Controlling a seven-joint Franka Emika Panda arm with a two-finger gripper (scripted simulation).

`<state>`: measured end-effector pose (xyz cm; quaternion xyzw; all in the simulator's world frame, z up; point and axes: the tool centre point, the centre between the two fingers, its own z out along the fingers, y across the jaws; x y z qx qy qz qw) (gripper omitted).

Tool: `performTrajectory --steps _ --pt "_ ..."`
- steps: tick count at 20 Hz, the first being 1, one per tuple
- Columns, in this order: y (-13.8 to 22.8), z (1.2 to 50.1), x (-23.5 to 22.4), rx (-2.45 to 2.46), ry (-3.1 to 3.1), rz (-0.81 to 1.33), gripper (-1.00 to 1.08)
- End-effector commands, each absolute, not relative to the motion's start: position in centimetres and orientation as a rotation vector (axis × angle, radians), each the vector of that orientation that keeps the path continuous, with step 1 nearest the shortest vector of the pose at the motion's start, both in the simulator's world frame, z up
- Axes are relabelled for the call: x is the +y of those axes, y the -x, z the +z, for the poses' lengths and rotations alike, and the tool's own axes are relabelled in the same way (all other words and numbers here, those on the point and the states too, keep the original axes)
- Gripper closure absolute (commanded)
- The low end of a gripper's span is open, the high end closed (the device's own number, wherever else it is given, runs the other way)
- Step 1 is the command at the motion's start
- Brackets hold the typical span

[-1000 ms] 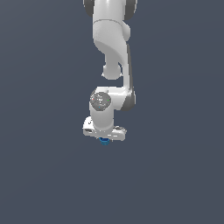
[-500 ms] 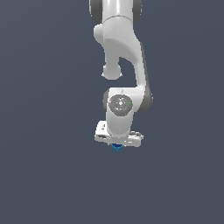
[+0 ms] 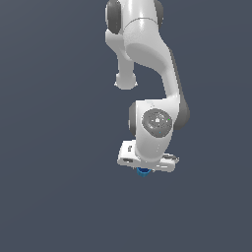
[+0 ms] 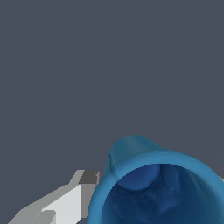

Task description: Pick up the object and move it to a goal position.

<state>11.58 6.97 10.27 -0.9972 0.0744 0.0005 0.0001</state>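
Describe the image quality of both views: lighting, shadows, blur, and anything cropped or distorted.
Exterior view: flat, even lighting on a plain dark grey backdrop, no cast shadows, soft low-resolution edges; the blue cup is a tiny speck under the gripper, jaws hidden. Wrist view: the cup looms large and is cropped by the frame; one blocky, jagged-edged finger shows beside it; soft shading only inside the cup's hollow.

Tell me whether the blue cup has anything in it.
Empty, as far as shown. The wrist view looks into the cup's open mouth and shows only its blue inner wall. The gripper holds it.
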Motion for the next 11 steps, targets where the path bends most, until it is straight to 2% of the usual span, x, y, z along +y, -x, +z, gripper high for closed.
performTrajectory --steps 1,11 --pt "-12.1 10.63 7.53 0.235 3.133 0.0 1.08" --pt "-12.68 10.91 8.13 0.235 3.133 0.0 1.08"
